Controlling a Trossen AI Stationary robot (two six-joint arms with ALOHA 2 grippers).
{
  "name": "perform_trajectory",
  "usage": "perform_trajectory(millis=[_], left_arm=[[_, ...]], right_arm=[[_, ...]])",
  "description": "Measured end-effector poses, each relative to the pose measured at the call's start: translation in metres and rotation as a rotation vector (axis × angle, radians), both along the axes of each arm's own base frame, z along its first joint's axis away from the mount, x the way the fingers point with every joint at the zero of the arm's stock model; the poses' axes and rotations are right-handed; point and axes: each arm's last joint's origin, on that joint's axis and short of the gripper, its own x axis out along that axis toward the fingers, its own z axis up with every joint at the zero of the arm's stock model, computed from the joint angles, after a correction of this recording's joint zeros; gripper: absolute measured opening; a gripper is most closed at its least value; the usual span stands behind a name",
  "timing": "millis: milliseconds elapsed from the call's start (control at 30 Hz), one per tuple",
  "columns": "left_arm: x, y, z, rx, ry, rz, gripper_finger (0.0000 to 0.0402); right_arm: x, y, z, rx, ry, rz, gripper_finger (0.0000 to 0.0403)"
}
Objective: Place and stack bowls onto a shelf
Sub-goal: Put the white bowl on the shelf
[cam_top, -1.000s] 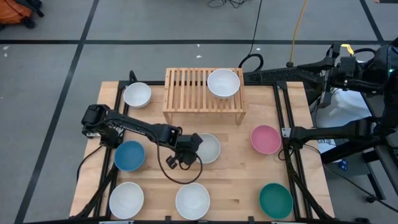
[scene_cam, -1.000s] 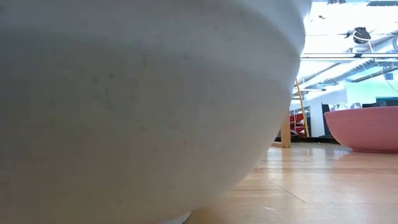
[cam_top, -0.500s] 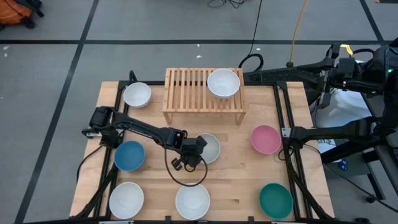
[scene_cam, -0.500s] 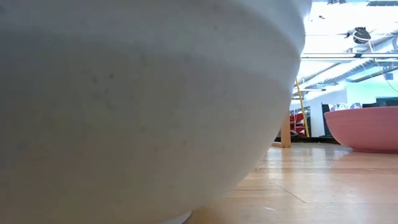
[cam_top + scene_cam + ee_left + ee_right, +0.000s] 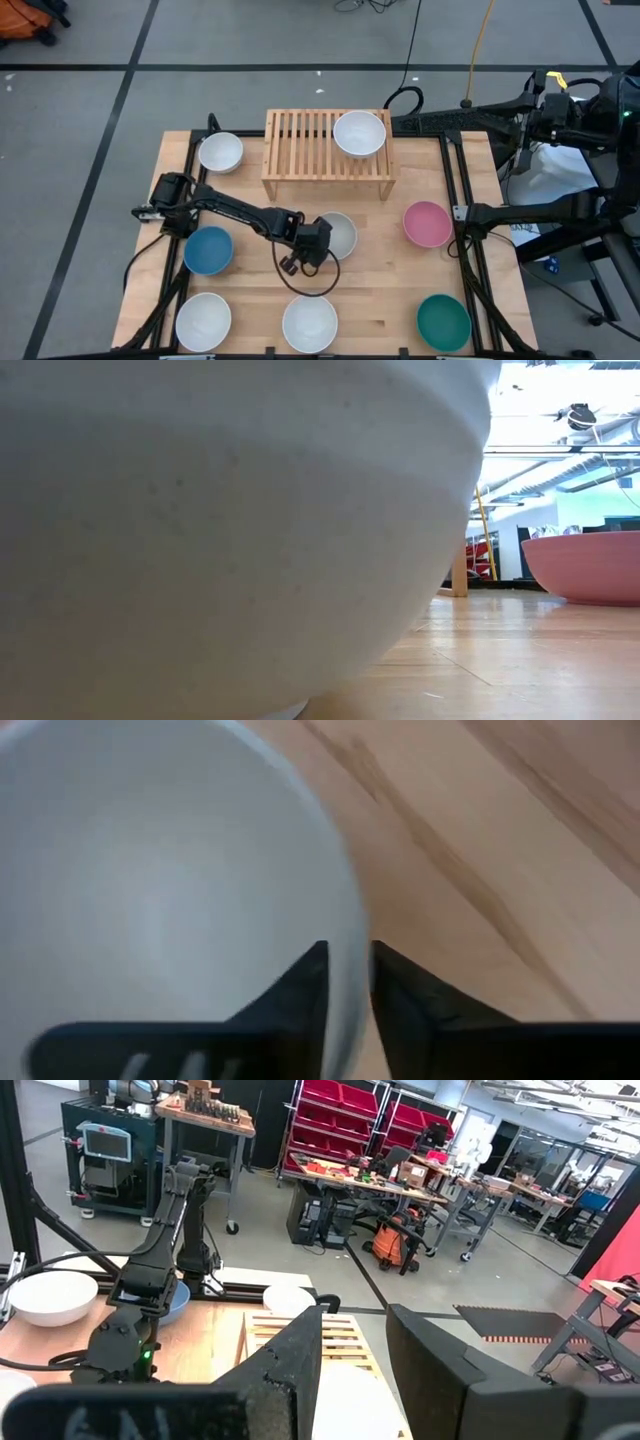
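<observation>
A white bowl [image 5: 342, 235] sits upright in the middle of the table, in front of the shelf [image 5: 300, 160]. My left gripper [image 5: 348, 960] is at its left rim, pointing steeply down, shut on the rim. A second white bowl [image 5: 359, 133] rests on the shelf's slatted top, at its right end. My right gripper [image 5: 355, 1345] waits open, raised beyond the table's right edge and pointing level over the table, with nothing between its fingers. My left gripper has the middle white bowl by its left rim [image 5: 352, 935], one finger [image 5: 305, 980] inside the bowl and the other [image 5: 400, 985] outside. The fingers come slanting down from the table's left. The bowl stands upright with its base on the table.
Other bowls stand around: white [image 5: 220, 152] at the far left, blue [image 5: 208, 250] at the left, two white [image 5: 203, 320] [image 5: 309, 323] at the near edge, pink [image 5: 427, 224] at the right, green [image 5: 443, 322] at the near right. The low view is filled by a white bowl [image 5: 200, 540].
My left gripper has gone down and toward the table's right edge, onto the middle white bowl's left rim. The bowl has shifted slightly toward the table's right edge.
</observation>
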Motion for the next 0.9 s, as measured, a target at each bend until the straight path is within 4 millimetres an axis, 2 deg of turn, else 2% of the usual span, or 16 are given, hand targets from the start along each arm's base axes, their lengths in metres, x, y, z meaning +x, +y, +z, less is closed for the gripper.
perform_trajectory(millis=[133, 333, 433, 600, 700, 900], left_arm=[[0.000, 0.000, 0.000, -0.026, 0.001, 0.056, 0.0014], [0.004, -0.001, 0.003, -0.139, -0.017, 0.266, 0.0007], [0.006, -0.001, 0.014, -0.170, -0.020, 0.347, 0.0006], [0.013, 0.000, 0.054, -0.131, -0.082, 0.464, 0.0005], [0.017, -0.002, 0.085, -0.124, -0.103, 0.488, 0.0005], [0.012, -0.004, 0.153, -0.148, -0.113, 0.576, 0.0005]], right_arm=[[0.000, 0.000, 0.000, 0.000, 0.000, 0.000, 0.0109], [0.000, 0.000, 0.000, 0.000, 0.000, 0.000, 0.0109], [0.000, 0.000, 0.000, 0.001, 0.000, 0.000, 0.0109], [0.000, 0.000, 0.000, 0.000, 0.000, 0.000, 0.0109], [0.000, 0.000, 0.000, 0.000, 0.000, 0.000, 0.0109], [0.000, 0.000, 0.000, 0.010, -0.002, -0.002, 0.0109]])
